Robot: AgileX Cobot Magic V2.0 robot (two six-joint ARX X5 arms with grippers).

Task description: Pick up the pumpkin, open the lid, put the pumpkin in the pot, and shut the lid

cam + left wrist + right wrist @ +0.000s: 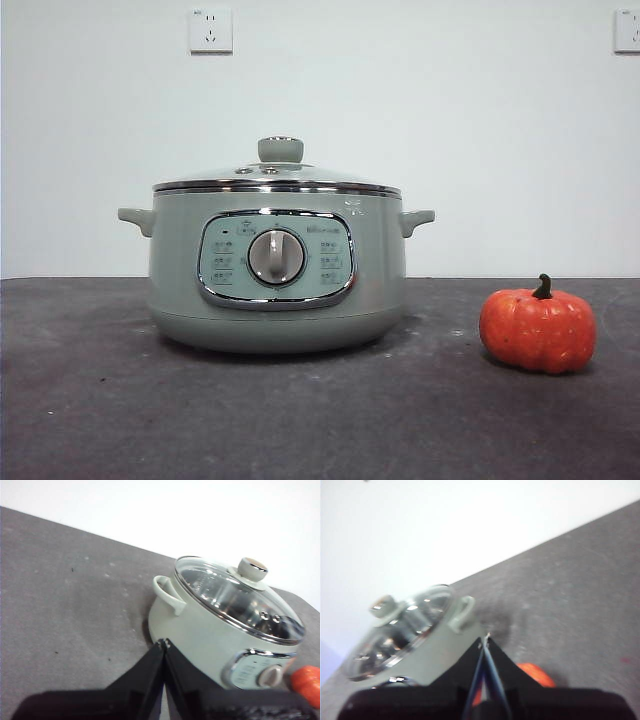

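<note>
Your right fingers and your left fingers are both pressed together and empty, held above the dark grey table. The large pale sage-green round pot stands on the table with its domed glass lid on. The small glossy orange ribbed pumpkin sits apart at the pot's side, stem up. It shows just past your right fingers, so I judge that arm nearer for the pick.

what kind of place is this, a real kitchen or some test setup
Probably a test bench, not a kitchen: the pot and pumpkin sit alone on a dark grey table against a bare white wall with power sockets.
</note>
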